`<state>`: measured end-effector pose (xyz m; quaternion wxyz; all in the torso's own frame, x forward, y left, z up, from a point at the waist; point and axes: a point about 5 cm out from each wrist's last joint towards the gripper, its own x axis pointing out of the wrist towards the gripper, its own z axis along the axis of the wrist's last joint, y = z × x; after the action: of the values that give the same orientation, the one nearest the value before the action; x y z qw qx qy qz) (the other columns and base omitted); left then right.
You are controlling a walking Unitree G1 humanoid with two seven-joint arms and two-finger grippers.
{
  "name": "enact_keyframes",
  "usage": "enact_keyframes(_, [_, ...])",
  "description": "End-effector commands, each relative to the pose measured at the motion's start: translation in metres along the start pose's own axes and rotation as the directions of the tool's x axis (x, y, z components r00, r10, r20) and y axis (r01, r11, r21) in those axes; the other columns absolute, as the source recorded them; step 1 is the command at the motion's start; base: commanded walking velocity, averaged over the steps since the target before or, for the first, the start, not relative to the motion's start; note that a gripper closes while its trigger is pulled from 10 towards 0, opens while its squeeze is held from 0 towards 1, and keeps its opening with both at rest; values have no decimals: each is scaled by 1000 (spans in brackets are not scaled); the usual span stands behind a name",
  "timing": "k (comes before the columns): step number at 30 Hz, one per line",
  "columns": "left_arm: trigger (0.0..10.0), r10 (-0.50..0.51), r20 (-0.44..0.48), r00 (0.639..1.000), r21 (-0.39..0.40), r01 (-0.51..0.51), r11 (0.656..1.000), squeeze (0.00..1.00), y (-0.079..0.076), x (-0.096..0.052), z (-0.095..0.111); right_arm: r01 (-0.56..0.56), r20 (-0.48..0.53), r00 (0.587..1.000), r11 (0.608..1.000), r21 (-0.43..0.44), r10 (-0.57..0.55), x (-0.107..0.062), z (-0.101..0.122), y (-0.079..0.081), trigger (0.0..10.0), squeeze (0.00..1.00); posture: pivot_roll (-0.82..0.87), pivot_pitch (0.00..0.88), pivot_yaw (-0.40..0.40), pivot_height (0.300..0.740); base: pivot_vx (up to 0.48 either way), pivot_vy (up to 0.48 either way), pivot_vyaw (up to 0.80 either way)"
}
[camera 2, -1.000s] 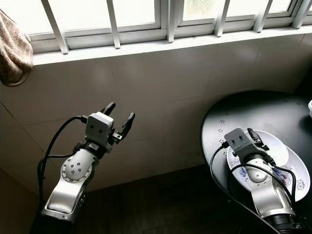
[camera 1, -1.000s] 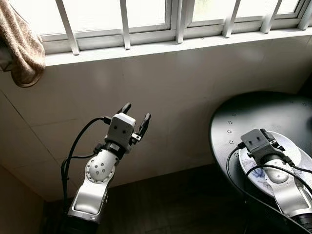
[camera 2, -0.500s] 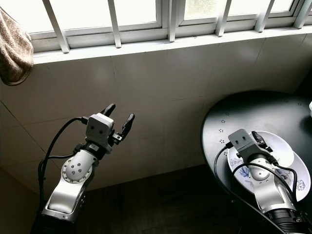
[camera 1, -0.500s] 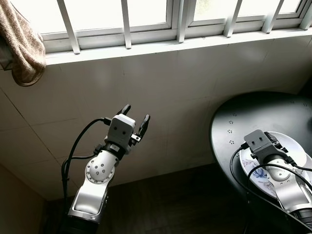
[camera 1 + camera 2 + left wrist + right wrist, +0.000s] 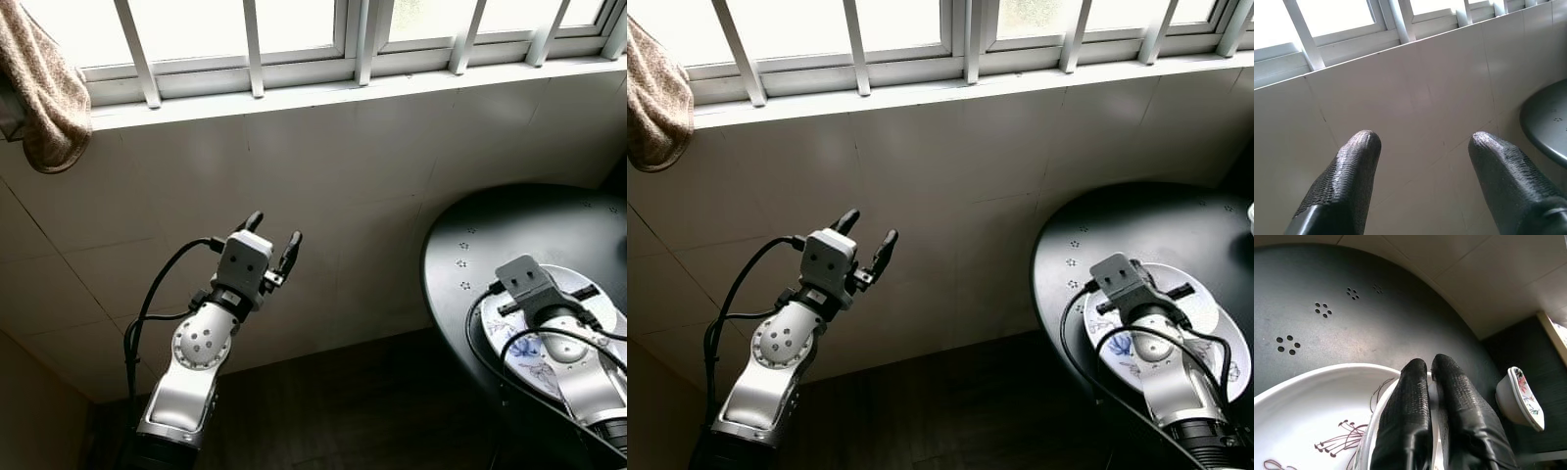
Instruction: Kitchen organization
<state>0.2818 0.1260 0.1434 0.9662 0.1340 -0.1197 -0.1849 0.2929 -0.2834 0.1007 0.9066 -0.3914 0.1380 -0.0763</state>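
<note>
Right tool (image 5: pixel 1429 369) pinching plate (image 5: pixel 1312 411) rim, plate lying flat

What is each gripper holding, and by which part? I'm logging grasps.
The right gripper pinches the rim of a white plate on the black table. The left gripper is open, holding nothing.

A round table (image 5: pixel 509 235) stands at the right against the wall (image 5: pixel 343 186), under the window (image 5: pixel 294 39). On its near side lies a plate (image 5: pixel 1298 401) with a second plate (image 5: pixel 1371 431) on it, the right gripper (image 5: pixel 1431 367) over them, and a bowl (image 5: pixel 1518 399) farther along. The left gripper (image 5: pixel 272 230) is raised before the wall, and a towel (image 5: pixel 44 98) hangs at the upper left.
</note>
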Motion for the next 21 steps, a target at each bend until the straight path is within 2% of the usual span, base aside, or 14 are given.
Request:
enact_keyframes(1, [10000,-13,-8,1000,16,13,1000,0,-1,0,-2,21,-17,1000,999,32,-21,-2,-3,-3,0,0,-40,0,-21,740,0,0,0])
enact_keyframes(7, [10000,-13,-9,1000,19,13,1000,0,-1,0,-3,67,1,998,997,25,-67,-3,1,-8,0,0,-44,0,-18,740,0,0,0])
enact_keyframes(11, [10000,-15,-11,1000,19,15,1000,0,-2,1,-3,111,54,992,994,-2,-111,-5,12,-12,0,0,-45,0,-17,740,0,0,0])
enact_keyframes(14, [10000,-16,-11,1000,21,16,1000,0,-2,1,-4,130,117,985,992,-9,-128,-7,25,-11,0,0,-45,0,-16,740,0,0,0])
enact_keyframes(17, [10000,-16,-11,1000,23,17,1000,0,-2,1,-4,121,170,977,992,41,-126,-8,37,-7,0,0,-43,0,-17,740,0,0,0])
enact_keyframes(21, [10000,-17,-11,1000,24,17,1000,0,-2,1,-4,112,166,979,993,42,-118,-9,38,-3,0,0,-43,0,-17,740,0,0,0])
